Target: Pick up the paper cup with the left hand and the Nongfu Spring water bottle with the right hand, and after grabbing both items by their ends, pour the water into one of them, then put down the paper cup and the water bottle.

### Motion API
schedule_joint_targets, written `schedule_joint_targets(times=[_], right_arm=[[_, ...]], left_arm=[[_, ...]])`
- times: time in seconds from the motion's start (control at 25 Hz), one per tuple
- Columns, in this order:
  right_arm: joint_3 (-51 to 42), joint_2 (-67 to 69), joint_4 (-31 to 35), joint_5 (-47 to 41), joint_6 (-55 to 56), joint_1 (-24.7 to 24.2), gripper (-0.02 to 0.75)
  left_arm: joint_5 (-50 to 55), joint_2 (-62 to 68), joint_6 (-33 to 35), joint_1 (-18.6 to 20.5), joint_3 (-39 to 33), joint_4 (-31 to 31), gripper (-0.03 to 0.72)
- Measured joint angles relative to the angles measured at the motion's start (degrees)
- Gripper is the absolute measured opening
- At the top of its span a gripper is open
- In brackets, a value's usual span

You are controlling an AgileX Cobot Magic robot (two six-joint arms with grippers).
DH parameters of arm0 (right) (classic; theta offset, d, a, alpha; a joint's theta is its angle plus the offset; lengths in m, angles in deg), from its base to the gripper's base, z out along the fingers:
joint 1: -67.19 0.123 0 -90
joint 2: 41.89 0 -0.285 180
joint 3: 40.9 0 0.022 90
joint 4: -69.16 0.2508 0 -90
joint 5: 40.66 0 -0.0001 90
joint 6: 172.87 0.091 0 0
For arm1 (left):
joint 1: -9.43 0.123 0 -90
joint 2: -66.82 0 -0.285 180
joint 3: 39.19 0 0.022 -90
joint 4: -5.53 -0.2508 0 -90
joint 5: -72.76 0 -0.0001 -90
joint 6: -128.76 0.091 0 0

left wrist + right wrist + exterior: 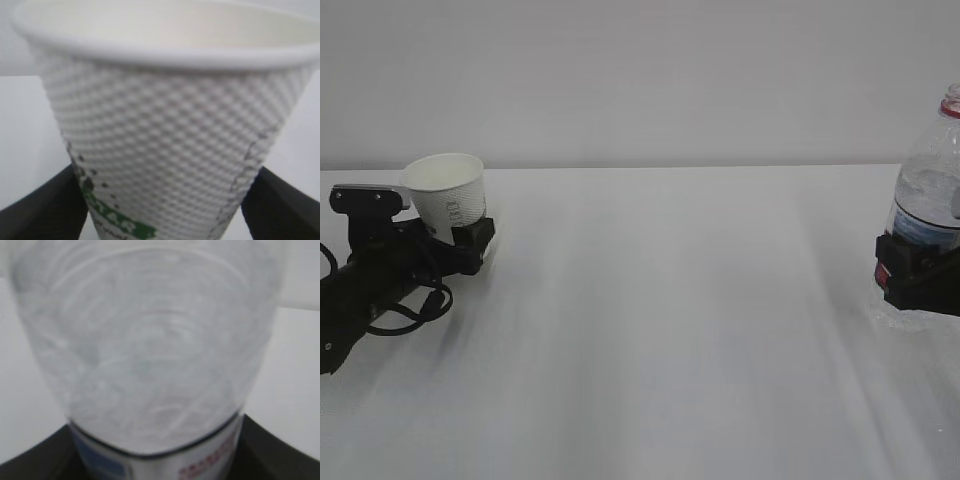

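So the left end effector has its fingers set around the base of the paper cup, which sits tilted at the far left of the surface. In the left wrist view the fingers flank the cup's narrow bottom, but I can't tell if they actually press it or just bracket it. Over on the right, the right end effector is clamped on the lower body of the Nongfu Spring water bottle, which stands upright at the frame's right edge, mouth open, some water inside. Low grips make sense to me: they leave the cup rim and bottle neck free for pouring. The two are well apart with lots of bare surface between, so there's room to meet in the middle.
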Motion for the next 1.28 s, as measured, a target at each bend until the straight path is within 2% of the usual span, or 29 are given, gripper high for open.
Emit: schedule_joint_targets(times=[0.44, 1.0, 1.28], right_arm=[[0.0, 0.0, 0.0, 0.0, 0.0, 0.0, 0.45], [0.0, 0.0, 0.1, 0.0, 0.0, 0.0, 0.45], [0.0, 0.0, 0.3, 0.0, 0.0, 0.0, 0.45]], left_arm=[[0.0, 0.0, 0.0, 0.0, 0.0, 0.2, 0.584], [0.0, 0.0, 0.0, 0.0, 0.0, -0.1, 0.534], [0.0, 0.0, 0.0, 0.0, 0.0, -5.1, 0.531]])
